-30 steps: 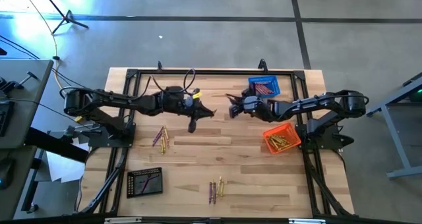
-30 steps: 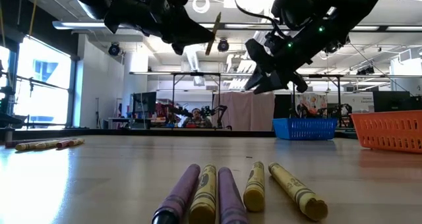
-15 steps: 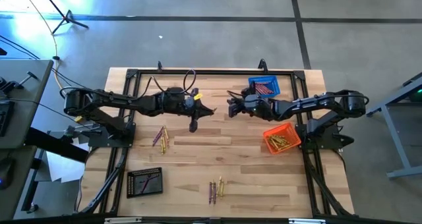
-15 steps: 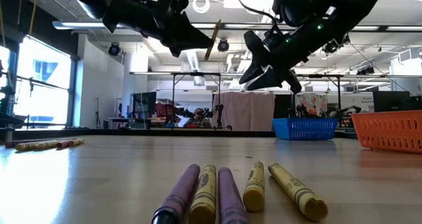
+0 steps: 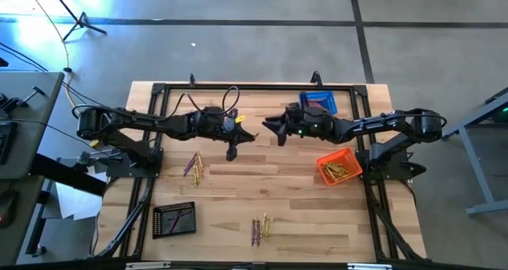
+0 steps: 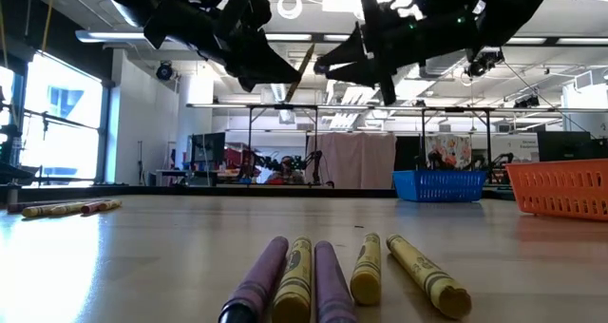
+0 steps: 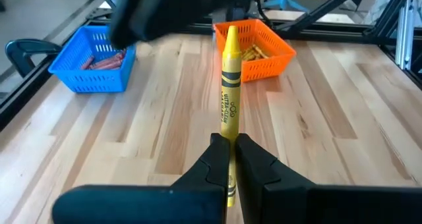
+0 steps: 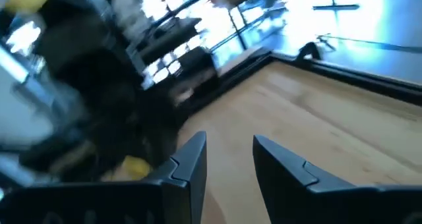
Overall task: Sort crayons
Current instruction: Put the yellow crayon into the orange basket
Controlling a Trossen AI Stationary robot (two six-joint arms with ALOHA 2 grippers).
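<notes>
Above the counter's middle: both grippers meet, well off the wood.
Left gripper (image 7: 229,159): clamped on a yellow crayon (image 7: 229,85), pointing right.
Right gripper (image 5: 268,125): fingers parted, empty, just beside that crayon's tip.
Other crayons (image 6: 328,276): loose, near edge.

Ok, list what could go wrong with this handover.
The left gripper pinches only the base of the yellow crayon, so a bump might tilt or drop it. The open right gripper is close in mid-air and could miss the thin tip or strike the left fingers.
</notes>
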